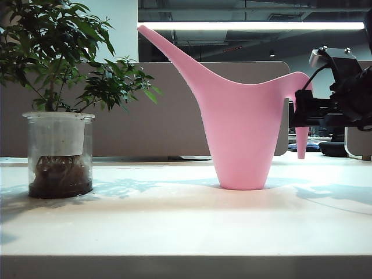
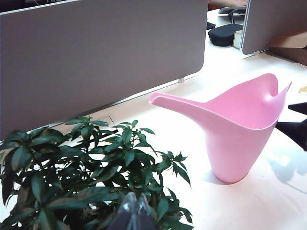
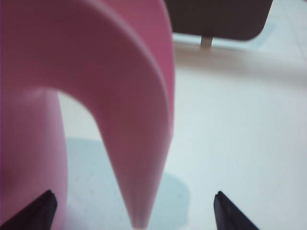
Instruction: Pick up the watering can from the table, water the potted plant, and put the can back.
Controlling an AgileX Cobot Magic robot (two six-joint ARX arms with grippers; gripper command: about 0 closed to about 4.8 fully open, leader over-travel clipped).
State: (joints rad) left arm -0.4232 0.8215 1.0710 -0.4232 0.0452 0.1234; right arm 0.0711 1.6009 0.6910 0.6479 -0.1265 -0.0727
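the pink watering can point(image 1: 241, 133) stands upright on the off-white desk point(image 1: 186, 226), a little right of centre in the exterior view, its long thin spout sweeping up toward the upper left of the frame and its curved open-ended handle hanging down on the right side. the potted plant point(image 1: 58, 154) sits at the left of the frame, well apart from the can: a leafy green shrub in a clear glass jar with a white inner pot and dark roots and soil at the bottom.

the right claw point(image 1: 302, 110) is at the right edge of the exterior view, level with the can's handle and just beside it. in the right wrist view the right claw's two dark fingertips point(image 3: 33, 213) stand spread wide apart at the lower corners, released, with the tapering end of the pink handle between them; neither tip touches it.

the left claw point(image 2: 134, 211) shows only as a blurred tip at the bottom centre of the left wrist view, above the plant's leaves; it is clenched on nothing. behind, a grey partition panel point(image 2: 96, 52) stands along the far edge of the desk.
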